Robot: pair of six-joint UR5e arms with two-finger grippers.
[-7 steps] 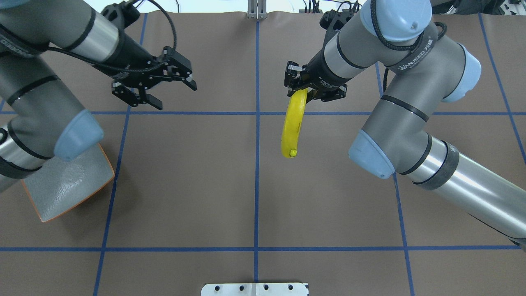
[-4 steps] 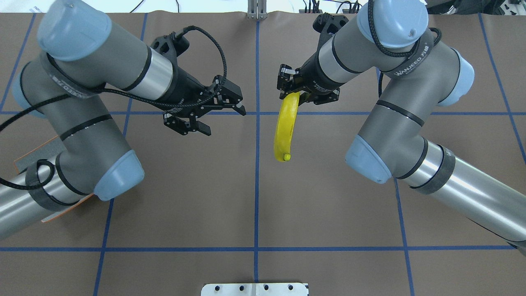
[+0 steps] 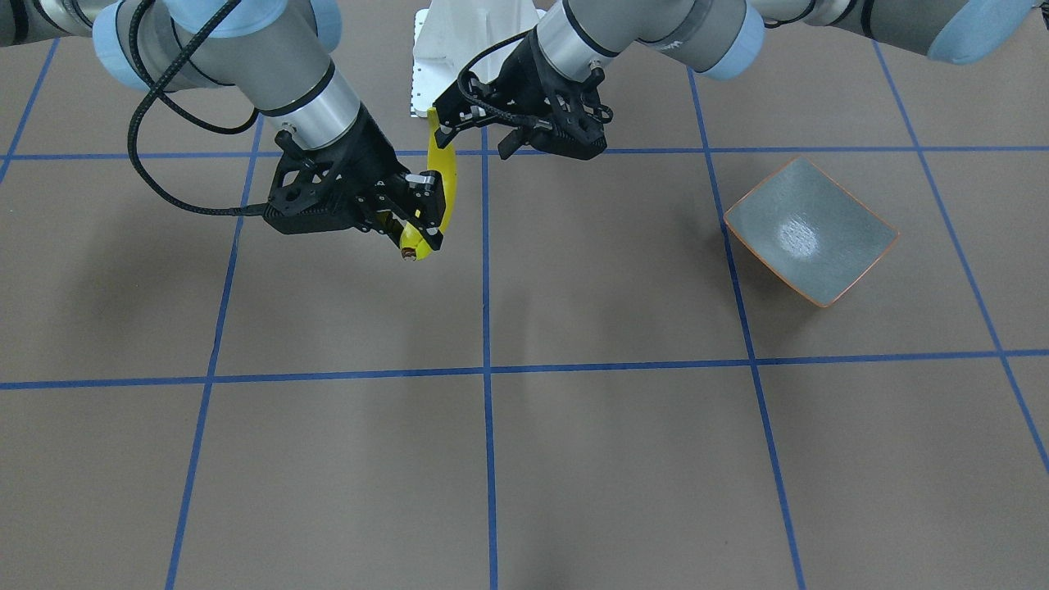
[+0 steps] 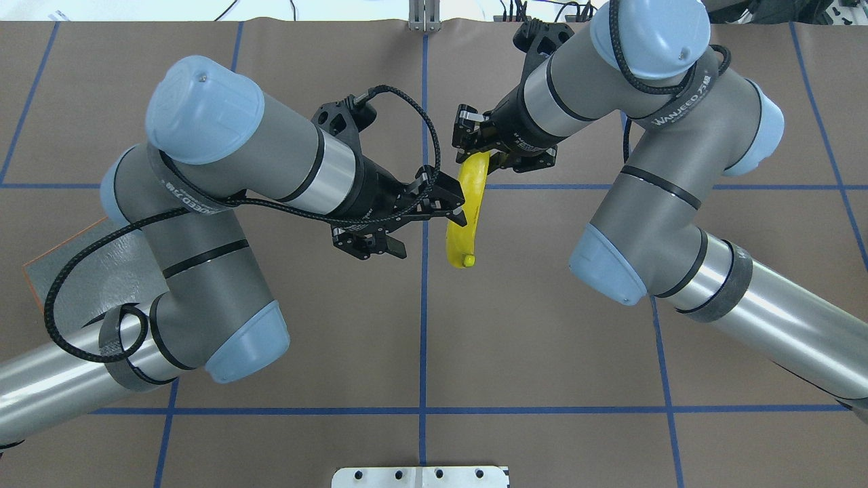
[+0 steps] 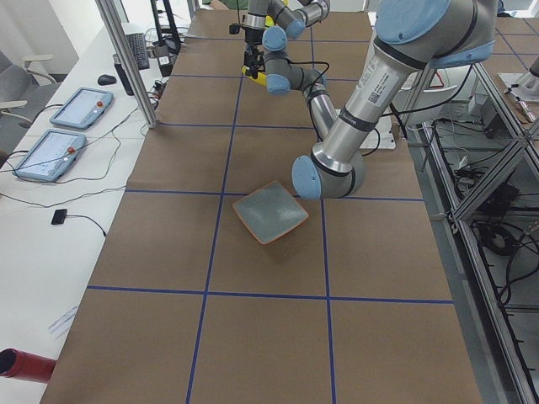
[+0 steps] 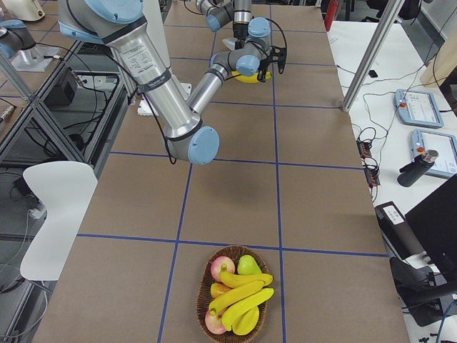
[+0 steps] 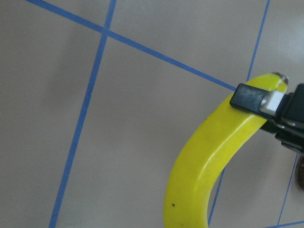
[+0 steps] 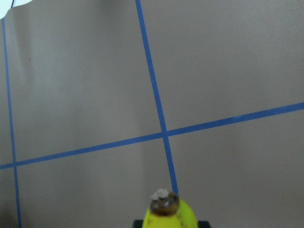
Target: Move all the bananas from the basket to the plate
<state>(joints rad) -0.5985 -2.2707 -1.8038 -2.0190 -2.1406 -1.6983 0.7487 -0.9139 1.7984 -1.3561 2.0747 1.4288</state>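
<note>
Right gripper (image 4: 487,150) is shown pinching one end of a banana (image 4: 464,217), which is held aloft near the table's centre. The left gripper (image 4: 432,237) is spread, just beside the fruit. For a clean hand-over, the open jaws should be brought around the banana's free half and closed firmly before the right grip is released. The plate (image 3: 811,233) lies empty on the robot's left; more bananas (image 6: 241,299) are seen in the basket (image 6: 202,296).
</note>
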